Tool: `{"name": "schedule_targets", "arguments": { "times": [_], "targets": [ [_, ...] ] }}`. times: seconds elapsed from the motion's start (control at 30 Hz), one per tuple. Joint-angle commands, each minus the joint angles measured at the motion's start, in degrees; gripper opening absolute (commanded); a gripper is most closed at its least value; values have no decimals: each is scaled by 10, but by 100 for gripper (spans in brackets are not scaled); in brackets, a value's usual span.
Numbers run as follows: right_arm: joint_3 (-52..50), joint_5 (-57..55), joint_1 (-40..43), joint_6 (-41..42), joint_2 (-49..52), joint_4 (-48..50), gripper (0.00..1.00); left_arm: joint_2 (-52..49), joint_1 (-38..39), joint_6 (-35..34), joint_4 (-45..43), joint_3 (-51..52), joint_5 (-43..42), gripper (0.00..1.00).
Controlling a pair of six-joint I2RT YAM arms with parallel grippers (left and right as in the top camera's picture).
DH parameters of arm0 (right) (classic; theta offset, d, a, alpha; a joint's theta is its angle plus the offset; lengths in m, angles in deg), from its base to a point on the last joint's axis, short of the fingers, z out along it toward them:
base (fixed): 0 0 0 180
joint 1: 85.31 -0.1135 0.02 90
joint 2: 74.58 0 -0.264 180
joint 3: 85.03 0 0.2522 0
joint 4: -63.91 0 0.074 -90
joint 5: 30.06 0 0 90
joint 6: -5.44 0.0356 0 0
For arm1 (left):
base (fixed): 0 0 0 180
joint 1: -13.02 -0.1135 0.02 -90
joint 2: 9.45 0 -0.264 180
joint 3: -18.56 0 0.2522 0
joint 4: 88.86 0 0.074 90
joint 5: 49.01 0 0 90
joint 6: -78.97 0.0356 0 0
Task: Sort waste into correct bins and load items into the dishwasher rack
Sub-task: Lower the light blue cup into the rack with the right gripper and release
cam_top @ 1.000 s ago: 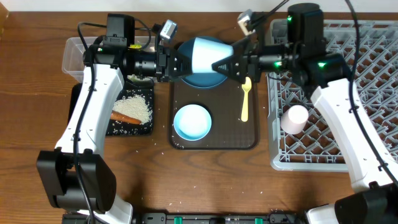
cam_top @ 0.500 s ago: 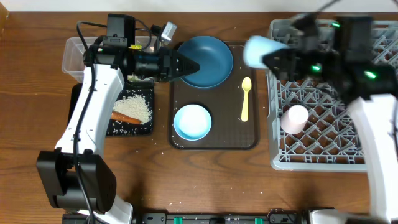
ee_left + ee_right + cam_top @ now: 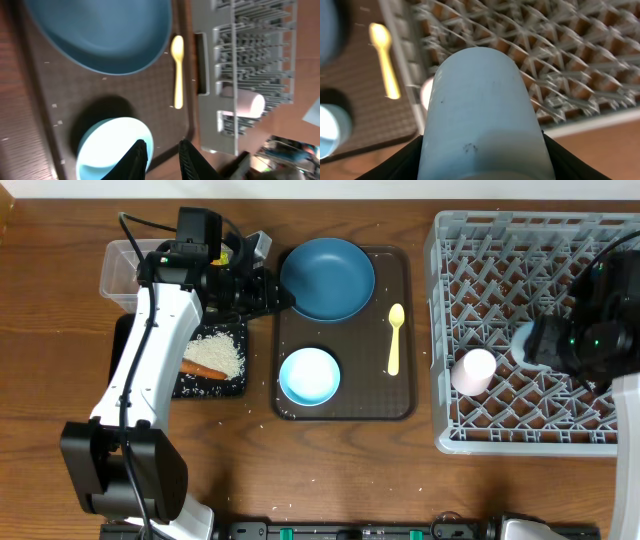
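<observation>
My right gripper (image 3: 530,345) is shut on the small light blue cup (image 3: 520,338), held above the right half of the grey dishwasher rack (image 3: 500,240). In the right wrist view the cup (image 3: 482,115) fills the middle, between my black fingers (image 3: 407,157). A pale pink cup (image 3: 474,370) lies in the rack to its left. My left gripper (image 3: 287,295) hovers at the left rim of the dark blue plate (image 3: 327,278), its jaws a little apart and empty (image 3: 162,145). The light blue bowl (image 3: 309,375) and yellow spoon (image 3: 395,338) lie on the brown tray.
The brown serving tray (image 3: 345,405) sits between the arms. A black tray (image 3: 232,390) at the left holds rice (image 3: 213,352) and an orange carrot stick (image 3: 200,368). The clear tub (image 3: 120,265) stands behind it, partly under my left arm. Rice grains dot the table's front.
The right arm carried the light blue cup from above the plate rightward over the rack. The left gripper drew back slightly left and no longer touches the cup.
</observation>
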Motion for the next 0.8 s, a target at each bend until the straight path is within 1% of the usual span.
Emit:
{"name": "schedule_targets", "arguments": {
  "times": [0.0,0.2,0.4,0.77],
  "targets": [
    [-4,-41,20,14,24,-7,63,3,4,3,2,-8,38,25],
    [-8,-34,42,20,81,-23,63,3,4,3,2,-8,40,25],
    [-8,-32,42,20,143,-29,62,3,4,3,2,-8,40,25],
    [-11,-33,43,20,240,-25,64,3,4,3,2,-8,40,25]
  ]
}}
